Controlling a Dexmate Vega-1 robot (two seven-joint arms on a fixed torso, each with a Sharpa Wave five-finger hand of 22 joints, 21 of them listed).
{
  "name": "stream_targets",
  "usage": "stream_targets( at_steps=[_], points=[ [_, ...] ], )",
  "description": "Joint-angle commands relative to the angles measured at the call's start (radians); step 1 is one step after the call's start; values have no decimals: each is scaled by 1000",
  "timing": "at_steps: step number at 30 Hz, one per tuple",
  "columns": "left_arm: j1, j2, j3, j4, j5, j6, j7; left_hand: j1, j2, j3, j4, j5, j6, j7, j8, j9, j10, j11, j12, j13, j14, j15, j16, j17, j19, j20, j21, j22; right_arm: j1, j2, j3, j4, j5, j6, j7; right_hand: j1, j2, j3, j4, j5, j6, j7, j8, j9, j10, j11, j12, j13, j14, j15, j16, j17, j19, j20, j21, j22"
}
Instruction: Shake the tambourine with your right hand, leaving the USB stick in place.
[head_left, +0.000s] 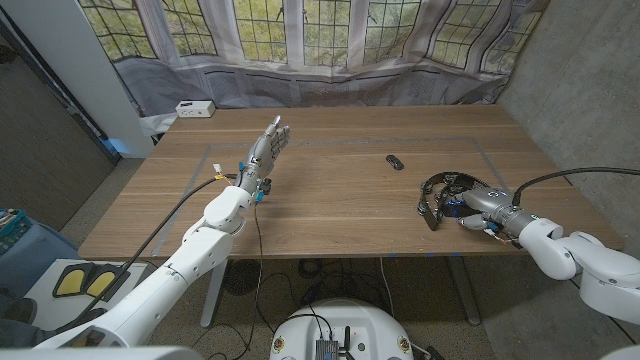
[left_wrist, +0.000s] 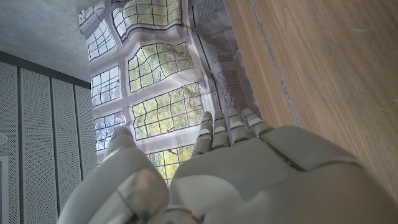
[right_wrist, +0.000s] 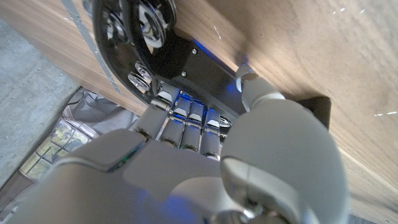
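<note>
The black tambourine (head_left: 438, 186) with metal jingles lies on the right part of the wooden table (head_left: 330, 215). My right hand (head_left: 488, 201) is at its near right side, fingers curled over the rim. In the right wrist view those fingers (right_wrist: 186, 121) hook onto the tambourine's black frame (right_wrist: 180, 59), with the thumb (right_wrist: 252, 84) reaching toward the wood beside it. The small dark USB stick (head_left: 395, 161) lies on the table, apart from the tambourine on its far left. My left hand (head_left: 266, 150) is held up over the table's left middle, fingers straight and together, holding nothing.
A small white box (head_left: 194, 109) sits at the table's far left corner. A curtain printed with window panes (head_left: 330, 40) hangs behind the table. Cables run along my left arm (head_left: 200, 235). The left wrist view looks past the left hand (left_wrist: 249, 168) to the curtain.
</note>
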Motion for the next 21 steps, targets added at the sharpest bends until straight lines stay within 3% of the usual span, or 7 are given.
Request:
stream_targets(
  at_steps=[1, 7, 13, 16, 19, 21],
  points=[
    [0, 2, -2, -4, 1, 1, 3, 7, 4, 4, -2, -3, 8, -1, -2, 2, 10, -2, -2, 4, 3, 1, -4, 1, -4, 4, -4, 2, 63, -33, -87, 36, 21, -28, -42, 24, 7, -6, 4, -5, 32, -4, 11, 2, 28, -2, 12, 3, 29, -16, 17, 12, 29, -6, 7, 4],
    [2, 2, -3, -5, -1, 5, 5, 7, 5, 4, -2, -3, 8, -2, -2, 2, 10, -2, -2, 4, 2, 0, -4, 1, -5, 4, -4, 2, 83, -51, -115, 50, 46, -40, -64, 64, 31, -20, 8, -12, 82, -9, 17, 3, 72, -4, 19, 4, 70, -26, 43, 31, 82, -18, 16, 5],
    [1, 0, -1, -2, -1, 7, 7, 8, 5, 5, -2, -3, 8, -2, -2, 2, 10, -2, -3, 4, 2, 0, -4, 1, -5, 5, -4, 2, 110, -64, -147, 49, 56, -60, -80, 102, 93, -18, 17, -9, 109, -17, 16, 4, 87, -11, 15, 5, 77, -39, 59, 54, 94, -37, 16, 8],
    [1, -3, 0, 1, -2, 6, 7, 8, 5, 5, -2, -3, 8, -2, -2, 2, 10, -1, -3, 4, 2, 1, -4, 1, -5, 5, -4, 2, 122, -65, -169, 47, 39, -77, -100, 132, 134, -16, 19, -4, 156, -24, 23, 4, 110, -17, 17, 6, 95, -53, 78, 75, 111, -50, 20, 10],
    [0, -5, 2, 5, -3, 7, 6, 8, 5, 5, -2, -3, 8, -2, -2, 2, 10, -1, -3, 4, 1, 1, -4, 1, -5, 5, -4, 2, 128, -69, -185, 47, 32, -86, -123, 161, 142, -9, 15, -1, 202, -32, 31, 3, 148, -25, 24, 6, 129, -69, 94, 86, 135, -63, 30, 12],
    [1, -6, 2, 7, -3, 7, 7, 8, 5, 5, -2, -3, 8, -2, -2, 2, 9, 0, -3, 4, 1, 1, -4, 1, -5, 4, -4, 2, 130, -72, -194, 47, 28, -89, -139, 185, 137, -1, 15, 1, 256, -44, 40, 2, 204, -33, 36, 6, 184, -92, 107, 86, 172, -73, 46, 14]
  ],
)
